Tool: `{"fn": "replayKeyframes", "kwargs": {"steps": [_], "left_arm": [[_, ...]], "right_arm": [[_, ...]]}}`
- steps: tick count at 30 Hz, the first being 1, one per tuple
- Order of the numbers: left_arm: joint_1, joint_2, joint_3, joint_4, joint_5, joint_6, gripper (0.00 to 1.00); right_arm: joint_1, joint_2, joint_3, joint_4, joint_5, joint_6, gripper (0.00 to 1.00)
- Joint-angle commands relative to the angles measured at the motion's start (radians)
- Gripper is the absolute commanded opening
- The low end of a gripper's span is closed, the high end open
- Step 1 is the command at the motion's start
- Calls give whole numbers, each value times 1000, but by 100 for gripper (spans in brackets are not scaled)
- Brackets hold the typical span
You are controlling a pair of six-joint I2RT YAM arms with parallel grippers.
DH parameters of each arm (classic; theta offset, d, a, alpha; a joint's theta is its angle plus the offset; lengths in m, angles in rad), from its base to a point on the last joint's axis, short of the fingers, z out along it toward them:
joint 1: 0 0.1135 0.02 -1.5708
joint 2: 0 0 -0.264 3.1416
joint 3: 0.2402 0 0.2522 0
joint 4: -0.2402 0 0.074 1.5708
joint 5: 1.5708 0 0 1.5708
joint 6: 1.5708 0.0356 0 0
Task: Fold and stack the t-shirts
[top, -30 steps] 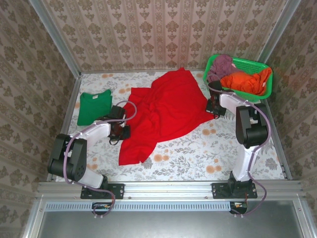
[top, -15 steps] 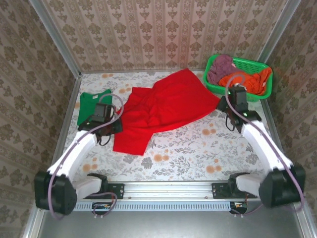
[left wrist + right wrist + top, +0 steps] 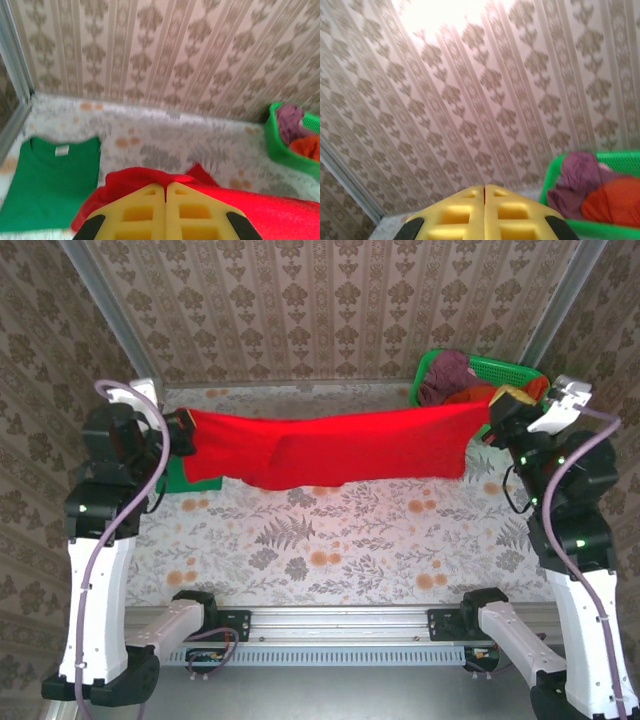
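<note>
The red t-shirt (image 3: 330, 445) hangs stretched in the air between my two raised arms, sagging toward the table in the middle. My left gripper (image 3: 187, 431) is shut on its left end; in the left wrist view the red cloth (image 3: 135, 177) bunches at the closed yellow fingertips of that gripper (image 3: 165, 186). My right gripper (image 3: 492, 410) is shut on the right end; a thin red sliver shows between its closed tips (image 3: 484, 188). The green t-shirt (image 3: 50, 180) lies folded flat at the table's far left, partly hidden behind my left arm (image 3: 172, 476).
A green mesh basket (image 3: 510, 368) with purple and orange clothes stands at the back right corner, its rim (image 3: 552, 177) close to my right gripper. Patterned walls close in the back and sides. The floral tabletop (image 3: 330, 540) lies below the hanging shirt.
Both arms have risen and spread apart, lifting the red t-shirt off the table and pulling it taut between them. The green t-shirt has not moved.
</note>
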Motion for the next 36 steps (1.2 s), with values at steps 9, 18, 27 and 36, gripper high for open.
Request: {"fn": "replayKeyframes", "kwargs": {"steps": [9,18,27,36], "left_arm": [[63,333,378,39,34,130,0],[144,697,721,96,137,77,0],[230,950,1305,121,227,-21,0],[298,662,1015,286,277,-50,0]], "right_arm": [[-2,325,290,-77,-26,-150,0],[-36,678,438,72,-77,-101,0],[-50,942,978,32,-166,-18,0],[-73,937,1204,-115,-172,-19,0]]}}
